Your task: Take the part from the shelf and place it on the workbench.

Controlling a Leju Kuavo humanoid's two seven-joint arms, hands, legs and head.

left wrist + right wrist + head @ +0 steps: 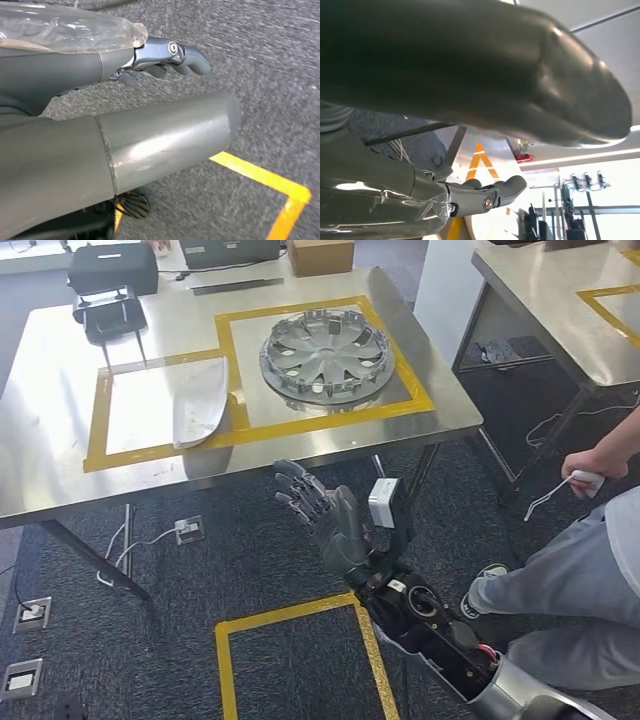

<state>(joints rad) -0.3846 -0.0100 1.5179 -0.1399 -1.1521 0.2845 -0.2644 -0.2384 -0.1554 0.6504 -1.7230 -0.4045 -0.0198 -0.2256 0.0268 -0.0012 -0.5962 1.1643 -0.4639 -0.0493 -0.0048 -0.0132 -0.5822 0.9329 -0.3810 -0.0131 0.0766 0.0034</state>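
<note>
The right hand (478, 125) is taking up most of the picture, its thick grey thumb (508, 75) blurred and lying apart from a darker finger (497, 192), with nothing between them. Beyond the hand, a metal table leg (452, 150) is standing over dark carpet (410, 142), and an orange mark (480, 161) is showing on a pale surface.

Glossy silver plastic wheel cover (326, 353) lies on the smooth, brushed-metal workbench (53, 440); below it, rough dark carpet (189, 580).

no text, label, brand or number can be read on anything in these views.
</note>
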